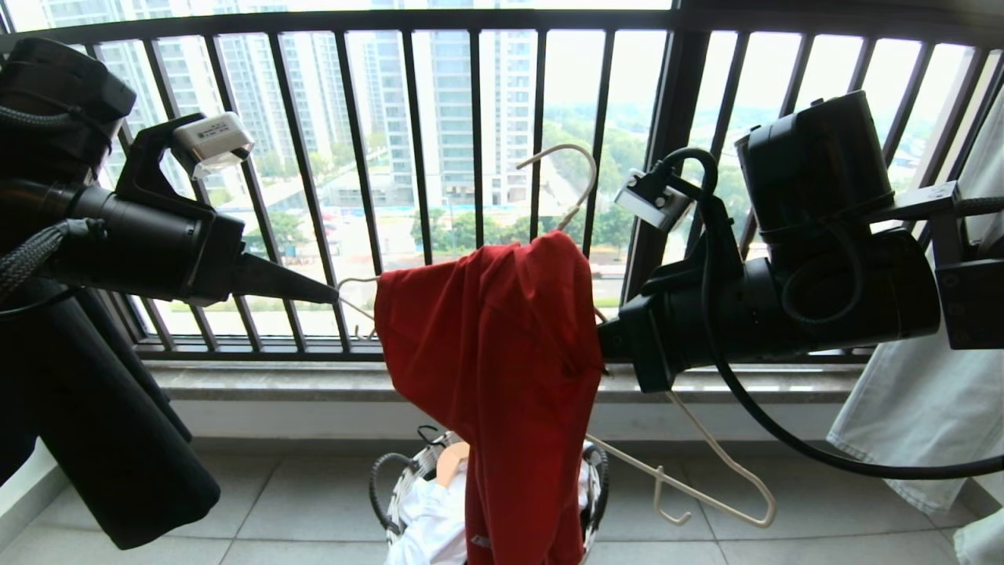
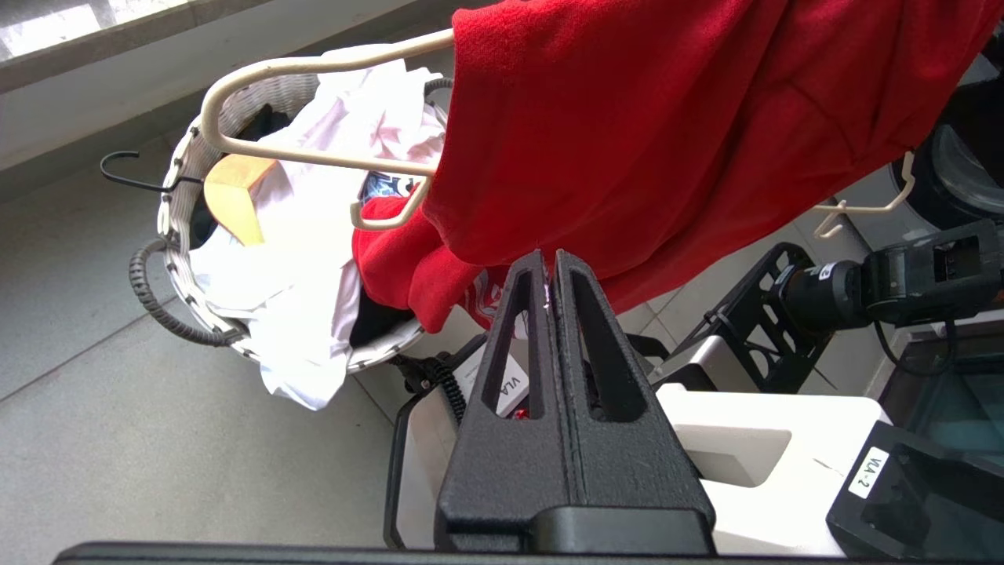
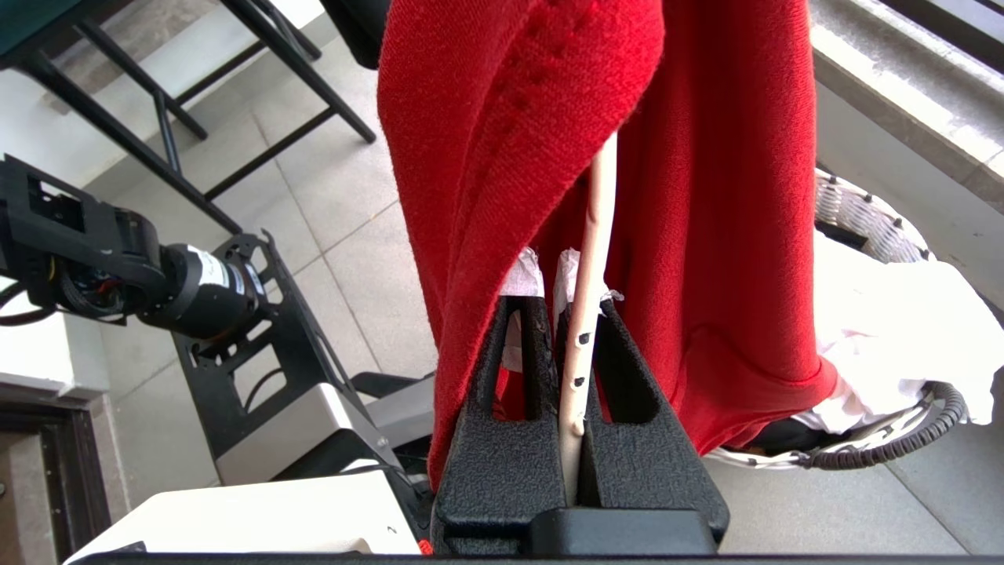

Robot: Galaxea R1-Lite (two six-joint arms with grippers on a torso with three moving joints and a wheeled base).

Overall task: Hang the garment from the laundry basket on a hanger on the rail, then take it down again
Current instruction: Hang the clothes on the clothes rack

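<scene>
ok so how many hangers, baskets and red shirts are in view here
hangers: 2 (off-white wire hanger, wooden hanger lying in the basket)
baskets: 1 (laundry basket)
red shirts: 1 (garment, draped over the wire hanger)
total: 4

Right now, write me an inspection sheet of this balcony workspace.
Surface: grey tiled floor.
Job's things: red T-shirt draped over off-white wire hanger, above the laundry basket; rail nothing seen.
Clutter: white cloth and a wooden hanger in the basket.
Grippers: left gripper shut, empty, beside the shirt; right gripper shut on the hanger.
Cables: black cable looping under the right arm.
Surroundings: black railing, pale curtain hanging at right.
</scene>
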